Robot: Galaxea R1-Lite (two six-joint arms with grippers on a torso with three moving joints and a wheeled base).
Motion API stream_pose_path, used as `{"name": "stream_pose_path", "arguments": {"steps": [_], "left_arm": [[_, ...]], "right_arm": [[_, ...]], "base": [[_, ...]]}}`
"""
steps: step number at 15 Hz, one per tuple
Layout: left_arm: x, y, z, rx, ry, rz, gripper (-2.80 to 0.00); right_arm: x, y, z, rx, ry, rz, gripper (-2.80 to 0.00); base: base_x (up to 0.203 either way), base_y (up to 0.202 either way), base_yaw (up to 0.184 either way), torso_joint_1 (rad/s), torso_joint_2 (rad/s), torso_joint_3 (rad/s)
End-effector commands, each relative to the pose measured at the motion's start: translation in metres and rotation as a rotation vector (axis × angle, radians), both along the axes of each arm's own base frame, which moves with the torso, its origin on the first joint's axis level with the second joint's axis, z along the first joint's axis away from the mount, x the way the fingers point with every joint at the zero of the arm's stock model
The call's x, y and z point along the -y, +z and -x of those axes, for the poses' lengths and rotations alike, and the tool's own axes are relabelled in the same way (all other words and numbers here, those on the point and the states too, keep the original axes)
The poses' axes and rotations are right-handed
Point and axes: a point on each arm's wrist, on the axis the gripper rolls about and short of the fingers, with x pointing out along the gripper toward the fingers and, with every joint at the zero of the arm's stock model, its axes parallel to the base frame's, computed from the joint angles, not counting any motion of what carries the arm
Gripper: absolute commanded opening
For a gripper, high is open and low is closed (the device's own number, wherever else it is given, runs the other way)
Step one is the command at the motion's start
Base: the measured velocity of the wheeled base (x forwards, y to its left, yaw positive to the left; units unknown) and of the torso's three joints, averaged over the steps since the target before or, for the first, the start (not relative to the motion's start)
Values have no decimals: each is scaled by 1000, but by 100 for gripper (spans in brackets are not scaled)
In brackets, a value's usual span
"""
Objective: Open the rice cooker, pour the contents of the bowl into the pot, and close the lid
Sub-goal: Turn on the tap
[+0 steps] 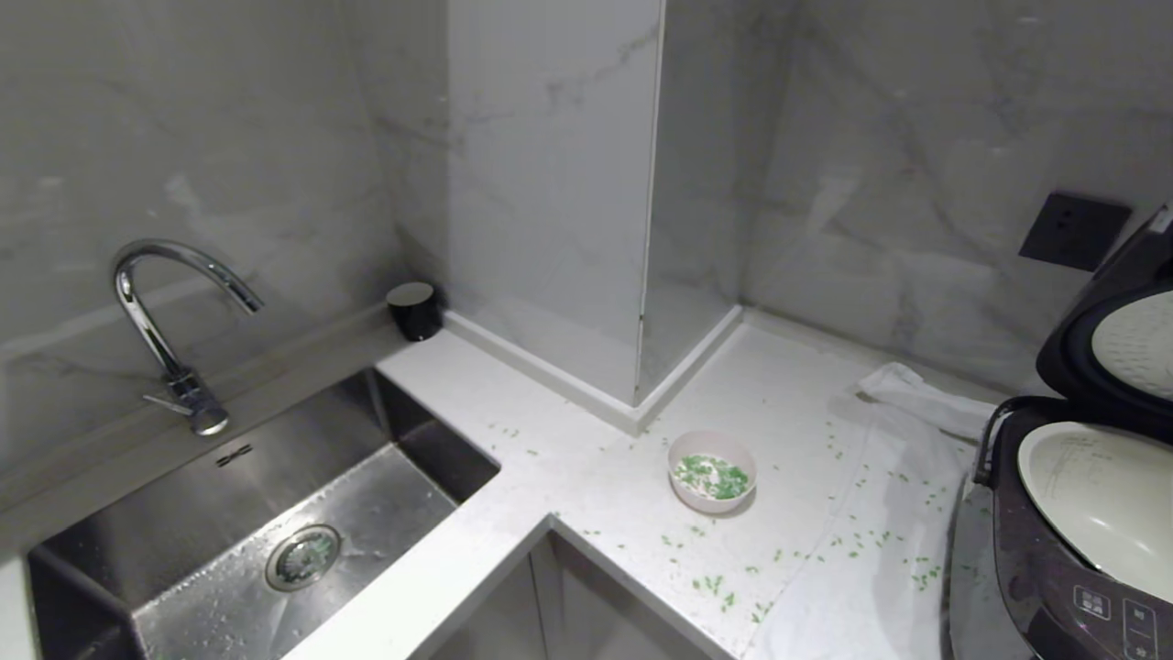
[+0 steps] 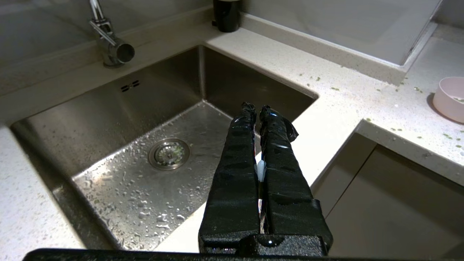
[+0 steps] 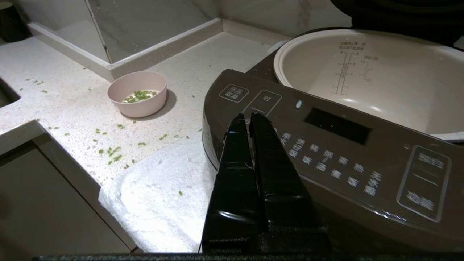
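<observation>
Lid (image 1: 1132,339) up — bowl (image 1: 712,470) holds green bits (image 1: 711,476), seemingly few.

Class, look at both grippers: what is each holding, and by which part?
Nothing. The left gripper is shut and empty over the sink; the right gripper is shut and empty before the cooker.

Open counter (image 1: 586,477) around bowl (image 1: 712,471)

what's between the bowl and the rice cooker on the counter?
No objects: scattered green bits on the countertop, then a white cloth that runs up to the rice cooker. The right wrist view shows it best; the bowl stands clear of both.
</observation>
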Motion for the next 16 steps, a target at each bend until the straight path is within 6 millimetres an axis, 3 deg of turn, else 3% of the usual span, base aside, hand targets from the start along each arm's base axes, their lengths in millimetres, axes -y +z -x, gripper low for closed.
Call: {"name": "stream_pose_path", "arguments": {"steps": [1,16], "left_arm": [[0,-1,0,-2,1,1,-280],[0,0,0,-9,7,-7,-280]], "right_arm": [[0,0,0,0,0,0,-280],[0,0,0,2,1,0,-280]], "base": [[0,0,0,0,0,0],[0,0,0,0,0,0]]}}
